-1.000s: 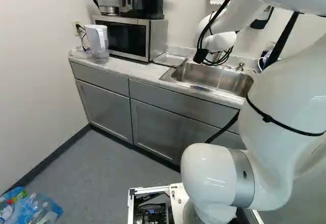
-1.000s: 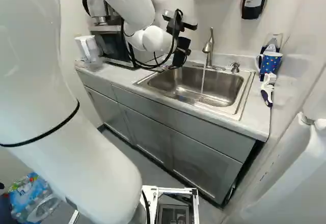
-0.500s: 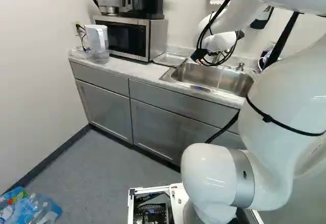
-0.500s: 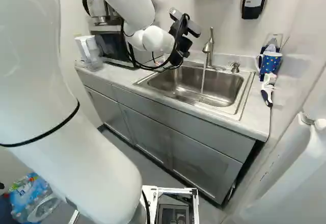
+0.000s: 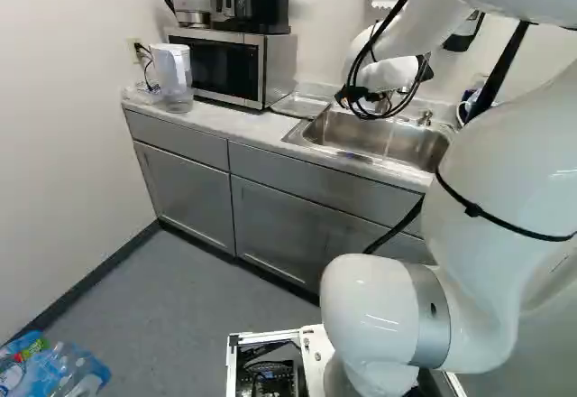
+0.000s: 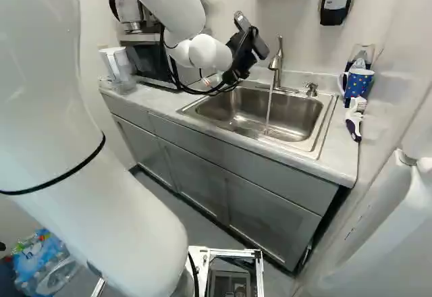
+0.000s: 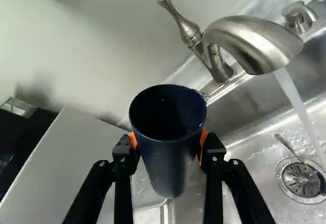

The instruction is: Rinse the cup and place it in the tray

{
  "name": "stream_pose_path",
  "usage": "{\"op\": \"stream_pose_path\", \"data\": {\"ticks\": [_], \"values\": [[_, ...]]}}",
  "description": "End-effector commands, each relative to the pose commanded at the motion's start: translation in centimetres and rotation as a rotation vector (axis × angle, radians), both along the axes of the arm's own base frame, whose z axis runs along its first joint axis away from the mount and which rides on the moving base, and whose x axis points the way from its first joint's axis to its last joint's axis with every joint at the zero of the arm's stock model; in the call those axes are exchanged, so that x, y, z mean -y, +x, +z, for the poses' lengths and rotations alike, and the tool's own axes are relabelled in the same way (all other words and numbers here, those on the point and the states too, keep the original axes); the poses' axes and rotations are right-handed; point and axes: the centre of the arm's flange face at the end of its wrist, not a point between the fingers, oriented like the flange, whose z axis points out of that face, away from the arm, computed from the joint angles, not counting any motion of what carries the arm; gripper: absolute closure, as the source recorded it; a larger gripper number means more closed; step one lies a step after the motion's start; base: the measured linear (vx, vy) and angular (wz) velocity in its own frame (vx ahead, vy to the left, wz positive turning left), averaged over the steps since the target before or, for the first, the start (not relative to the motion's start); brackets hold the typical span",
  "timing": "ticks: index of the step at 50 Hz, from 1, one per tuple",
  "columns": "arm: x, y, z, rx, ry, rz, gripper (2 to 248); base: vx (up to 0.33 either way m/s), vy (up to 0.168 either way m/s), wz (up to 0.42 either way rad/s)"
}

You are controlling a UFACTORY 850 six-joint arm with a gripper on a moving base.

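Dark blue cup [image 7: 168, 132] is being held directly between the fingers of the end effector [image 6: 244, 50], with its open mouth being turned back toward the wrist camera. In the wrist view, the end effector [image 7: 169, 145] is being kept parted by the cup's width, and its orange pads [image 7: 133, 141] are being pressed against the cup from two sides.

Past the rim, the faucet [image 7: 249, 38] is being seen near the cup, and its water [image 7: 295, 99] is being poured into the sink [image 6: 314, 118] beside the cup, with a gap between them. The drain [image 7: 300, 180] is being struck close by that stream.

Tight edges are being set by the faucet on one side and by the microwave [image 5: 212, 68] on the other. The tray [image 5: 300, 106] is being carried by the bench [image 5: 239, 124], between the microwave and the sink. Open room for moving is being offered above the basin. At the right of the right base view, a spotted mug [image 6: 358, 81] is being supported beyond the sink, well apart from the end effector.
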Motion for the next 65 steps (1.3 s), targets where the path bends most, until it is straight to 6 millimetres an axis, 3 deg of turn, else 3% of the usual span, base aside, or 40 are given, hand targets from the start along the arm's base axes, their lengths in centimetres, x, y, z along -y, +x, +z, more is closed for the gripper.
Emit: {"op": "stream_pose_path", "data": {"ticks": [65], "values": [[0.00,0.00,0.00,0.185,0.623,-0.208,124,0.000,0.000,0.000]]}}
